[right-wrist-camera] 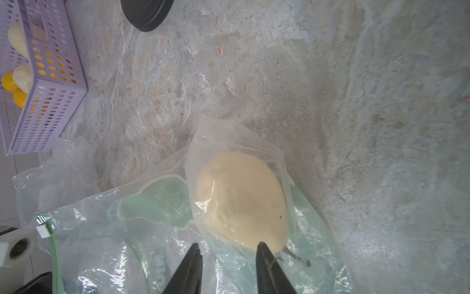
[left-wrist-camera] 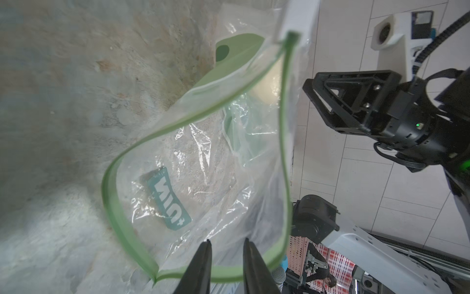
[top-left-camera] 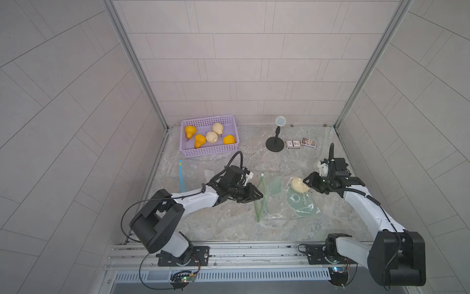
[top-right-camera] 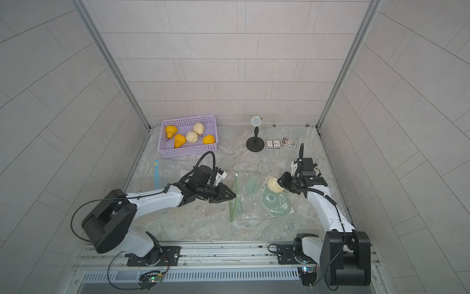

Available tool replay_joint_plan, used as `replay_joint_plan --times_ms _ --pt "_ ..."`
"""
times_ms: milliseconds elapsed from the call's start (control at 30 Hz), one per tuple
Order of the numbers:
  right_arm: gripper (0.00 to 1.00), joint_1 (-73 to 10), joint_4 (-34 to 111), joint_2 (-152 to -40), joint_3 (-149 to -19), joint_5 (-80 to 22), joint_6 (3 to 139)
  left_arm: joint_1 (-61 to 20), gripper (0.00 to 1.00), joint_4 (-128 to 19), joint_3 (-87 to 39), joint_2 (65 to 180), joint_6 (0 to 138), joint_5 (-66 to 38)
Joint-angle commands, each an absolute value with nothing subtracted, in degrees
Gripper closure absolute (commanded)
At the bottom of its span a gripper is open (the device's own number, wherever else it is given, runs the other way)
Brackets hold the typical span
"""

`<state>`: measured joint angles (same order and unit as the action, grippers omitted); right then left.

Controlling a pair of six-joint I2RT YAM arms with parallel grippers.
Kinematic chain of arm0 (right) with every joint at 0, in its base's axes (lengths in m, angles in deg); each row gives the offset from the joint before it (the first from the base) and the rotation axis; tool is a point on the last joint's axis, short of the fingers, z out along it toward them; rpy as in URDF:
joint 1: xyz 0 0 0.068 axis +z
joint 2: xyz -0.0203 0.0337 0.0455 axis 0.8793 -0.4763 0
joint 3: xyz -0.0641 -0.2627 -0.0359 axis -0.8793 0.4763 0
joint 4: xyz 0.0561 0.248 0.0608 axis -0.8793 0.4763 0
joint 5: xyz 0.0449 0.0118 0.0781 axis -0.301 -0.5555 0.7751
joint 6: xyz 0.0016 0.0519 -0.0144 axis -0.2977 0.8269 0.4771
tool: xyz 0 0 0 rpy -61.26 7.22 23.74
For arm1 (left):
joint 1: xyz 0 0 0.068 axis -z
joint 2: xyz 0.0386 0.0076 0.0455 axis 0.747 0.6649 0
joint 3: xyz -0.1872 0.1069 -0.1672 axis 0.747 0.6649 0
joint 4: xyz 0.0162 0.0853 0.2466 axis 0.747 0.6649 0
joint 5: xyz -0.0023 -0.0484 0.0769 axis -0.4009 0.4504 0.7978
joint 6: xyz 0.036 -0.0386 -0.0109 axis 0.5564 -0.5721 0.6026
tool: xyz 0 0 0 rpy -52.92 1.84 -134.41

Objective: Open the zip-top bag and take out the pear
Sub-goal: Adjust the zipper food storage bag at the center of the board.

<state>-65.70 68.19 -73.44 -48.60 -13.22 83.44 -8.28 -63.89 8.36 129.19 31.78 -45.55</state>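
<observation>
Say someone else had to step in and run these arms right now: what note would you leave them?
Left gripper: open, at the green zip rim of the zip-top bag.
Right gripper: open, close to the pear, outside the film.
Done: the bag's mouth is open.
Left to do: the pear lies inside the bag; take it out.

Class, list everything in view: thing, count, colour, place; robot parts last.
zip-top bag: one, clear, green zip, table centre
pear: one, cream, inside that bag
second bag: one, clear, blue zip, left
basket: one, lilac, far left
basket pears: five, three orange, two cream
microphone: one, black stand, far centre
card boxes: two, printed, beside microphone
left fingers: two, black, at bag's mouth
right fingers: two, black, by bagged pear
</observation>
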Motion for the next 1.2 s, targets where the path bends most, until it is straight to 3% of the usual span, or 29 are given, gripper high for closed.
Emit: replay_joint_plan --times_ms 0,100,167,367,600,667,800,967,1167 --pt "0.62 -66.04 68.97 -72.76 -47.72 -14.86 81.81 -7.82 0.72 -74.55 6.26 133.33 27.73 -45.28" --pt "0.61 -66.15 69.06 -72.95 -47.3 -16.15 81.57 -7.67 0.69 -71.55 3.12 135.76 31.2 -43.86" --pt "0.58 -66.29 69.25 -73.27 -47.09 -17.77 81.19 -7.61 0.62 -74.68 2.35 137.26 30.26 -44.8" --pt "0.41 -68.27 67.54 -72.68 -45.25 -20.52 81.15 -7.02 0.54 -84.3 1.81 141.3 27.01 -46.49" --pt "0.4 -69.11 60.32 -78.07 -42.95 -15.63 81.21 -7.02 0.52 -98.55 3.57 149.38 21.13 -47.94" --pt "0.44 -69.2 56.84 -79.24 -41.18 -13.71 82.45 -7.02 0.52 -99.46 3.83 150.33 21.3 -47.87" --pt "0.75 -69.2 52.81 -80.85 -41.01 -9.22 82.84 -7.37 0.52 -101.56 5.23 150.83 21.41 -48.03" --pt "1.0 -68.12 53.92 -77.92 -42.97 -3.33 81.85 -8.16 0.52 -105.05 7.52 150.8 21.05 -47.88" --pt "1.0 -60.62 64.43 -69.08 -48.51 -5.01 80.29 -9.49 0.51 -115.34 10.66 151.89 17.87 -48.22"
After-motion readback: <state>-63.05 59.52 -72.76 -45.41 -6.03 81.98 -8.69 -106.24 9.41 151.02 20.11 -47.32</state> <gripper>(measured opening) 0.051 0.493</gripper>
